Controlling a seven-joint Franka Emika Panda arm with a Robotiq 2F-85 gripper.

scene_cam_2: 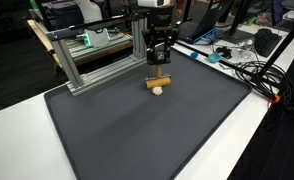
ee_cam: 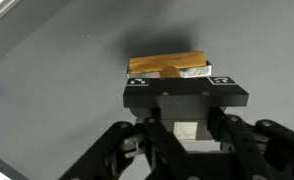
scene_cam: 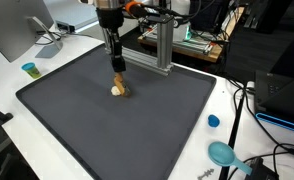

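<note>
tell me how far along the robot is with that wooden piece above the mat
Done: the gripper stands directly over the wooden piece in both exterior views. In hand: the grasp itself; the gripper grips the piece. Left: the piece is held above the dark mat, not yet set down.

White table [scene_cam: 2,95] w/ a big dark grey mat [scene_cam: 107,130] over most of it. Small wooden block [scene_cam: 120,90] held in the gripper above the mat nr its far edge. Off-mat: blue cup [scene_cam: 29,69] by one corner, blue cap [scene_cam: 213,121] & teal scoop [scene_cam: 222,153] along the opposite edge.
</note>
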